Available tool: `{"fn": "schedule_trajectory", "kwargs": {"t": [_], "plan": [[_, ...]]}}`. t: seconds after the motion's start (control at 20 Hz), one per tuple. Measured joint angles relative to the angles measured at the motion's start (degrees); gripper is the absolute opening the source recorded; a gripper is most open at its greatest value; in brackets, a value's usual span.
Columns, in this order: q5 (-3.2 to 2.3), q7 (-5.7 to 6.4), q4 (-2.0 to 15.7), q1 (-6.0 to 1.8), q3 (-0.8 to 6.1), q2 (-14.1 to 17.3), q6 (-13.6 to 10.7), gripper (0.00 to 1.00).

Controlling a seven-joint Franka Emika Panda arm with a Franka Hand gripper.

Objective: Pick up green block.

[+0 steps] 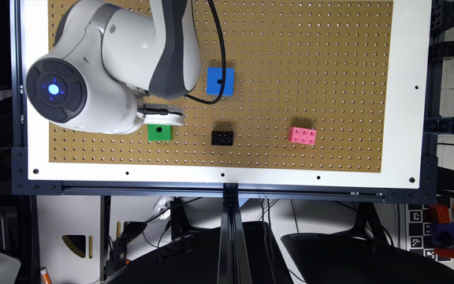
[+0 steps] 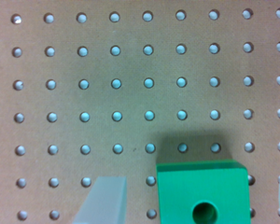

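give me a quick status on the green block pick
Tool open, fingers either side of green block. Block on pegboard, not gripped. Nothing in the way.

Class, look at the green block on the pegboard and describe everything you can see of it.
The green block is a bright green cube of smooth, plastic-looking material with a round dark hole in its top face. It sits flat and upright on the brown pegboard, left of centre and nearer the bottom edge in the exterior view, partly under the arm's white gripper. In the wrist view, pale fingers flank it without touching.
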Motion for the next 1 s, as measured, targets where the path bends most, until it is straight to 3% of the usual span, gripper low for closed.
{"fn": "schedule_trajectory", "kwargs": {"t": [0.35, 0.6, 0.75, 1.0], "plan": [[0.00, 0.00, 1.52, 0.00, 0.49, 0.8, 0.0, 1.00], [0.00, 0.00, 1.62, 0.00, 0.59, 1.6, 0.2, 1.00], [0.00, 0.00, 2.48, 0.00, 0.61, 5.4, 2.9, 1.00], [0.00, 0.00, 4.58, 0.00, 0.61, 7.0, 2.8, 1.00]]}}
